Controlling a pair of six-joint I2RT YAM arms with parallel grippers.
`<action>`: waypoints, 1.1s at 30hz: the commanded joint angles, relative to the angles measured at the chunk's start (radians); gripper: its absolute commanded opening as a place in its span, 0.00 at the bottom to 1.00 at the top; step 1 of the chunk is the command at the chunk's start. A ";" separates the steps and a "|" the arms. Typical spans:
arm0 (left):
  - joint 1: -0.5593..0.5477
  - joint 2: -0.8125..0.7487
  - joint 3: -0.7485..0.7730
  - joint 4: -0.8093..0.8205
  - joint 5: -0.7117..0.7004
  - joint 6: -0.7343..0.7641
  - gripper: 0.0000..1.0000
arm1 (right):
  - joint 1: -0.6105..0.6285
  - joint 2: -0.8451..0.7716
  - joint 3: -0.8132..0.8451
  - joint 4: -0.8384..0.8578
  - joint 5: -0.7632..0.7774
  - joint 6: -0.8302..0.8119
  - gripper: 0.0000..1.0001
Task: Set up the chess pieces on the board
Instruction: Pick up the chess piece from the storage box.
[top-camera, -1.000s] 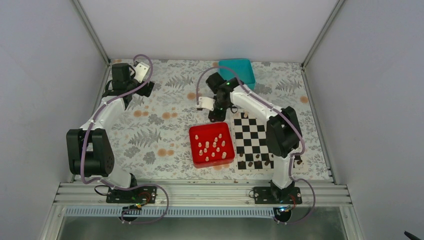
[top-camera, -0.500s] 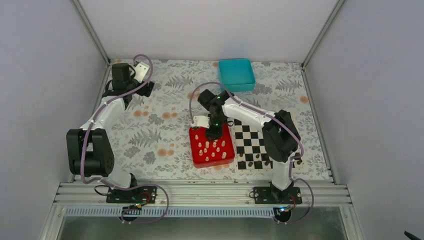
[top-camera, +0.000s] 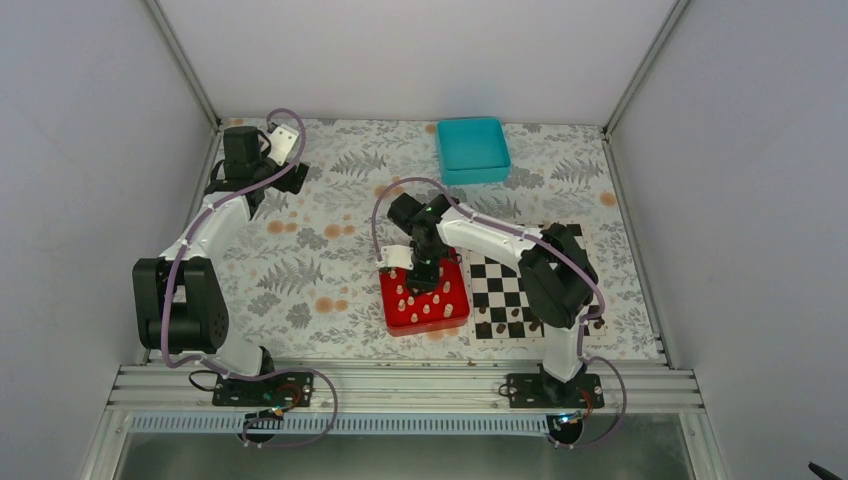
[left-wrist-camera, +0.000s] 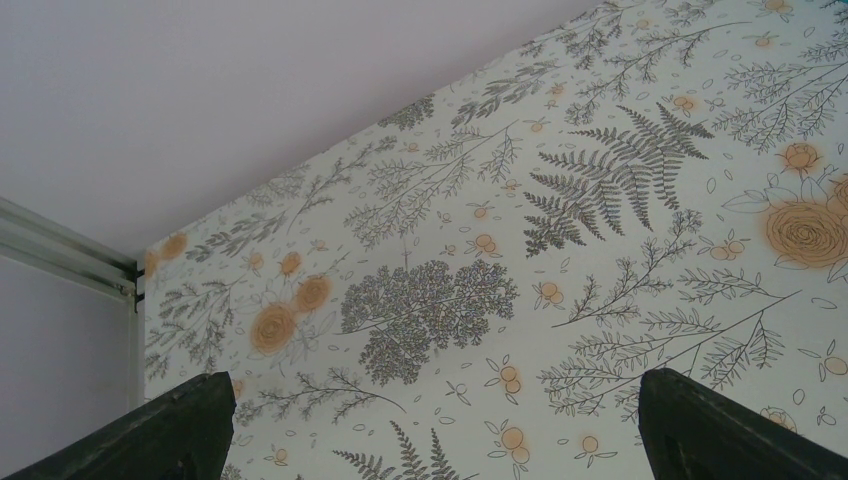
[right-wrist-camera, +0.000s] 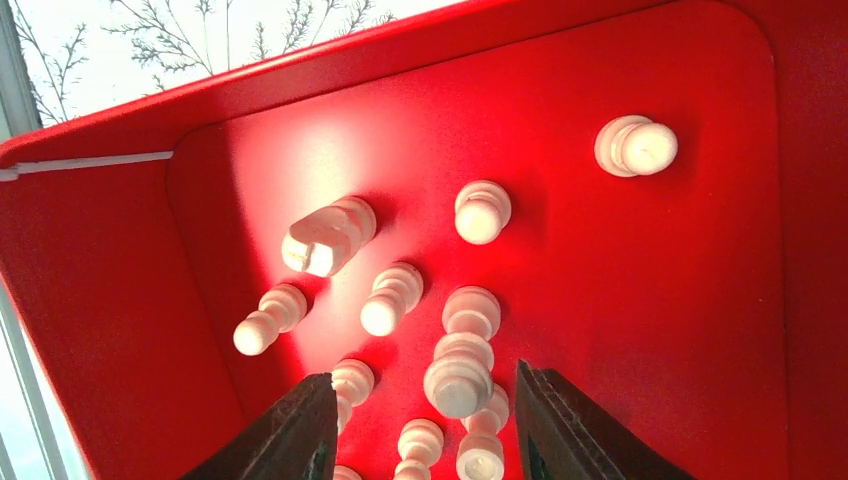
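Note:
Several cream chess pieces (top-camera: 430, 308) stand in a red tray (top-camera: 425, 325) left of the checkered board (top-camera: 510, 285). My right gripper (top-camera: 422, 275) hangs low over the tray's far half. In the right wrist view it (right-wrist-camera: 420, 385) is open, its fingers on either side of one upright cream piece (right-wrist-camera: 458, 382) without touching it, and other pieces (right-wrist-camera: 480, 210) stand or lie around it on the red floor (right-wrist-camera: 620, 290). My left gripper (top-camera: 285, 145) is far off at the back left. It (left-wrist-camera: 432, 385) is open wide over bare patterned cloth.
Dark brown pieces (top-camera: 500, 325) line the board's near rows. A teal tray (top-camera: 473, 148) sits at the back of the table. The red tray's walls (right-wrist-camera: 90, 290) rise close on the left of my right fingers. Grey walls enclose the table.
My right gripper has swung from near the teal tray toward me and down into the red tray, its jaws widening a little. The left arm has not moved.

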 joint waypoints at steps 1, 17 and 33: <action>-0.001 0.000 0.004 -0.001 0.013 0.006 1.00 | 0.009 -0.011 -0.024 0.043 0.006 0.023 0.47; -0.001 0.002 0.001 0.002 0.014 0.008 1.00 | 0.009 0.031 -0.047 0.092 0.016 0.024 0.35; -0.001 -0.002 0.002 0.001 0.013 0.007 1.00 | -0.057 -0.094 0.044 0.043 0.083 0.035 0.09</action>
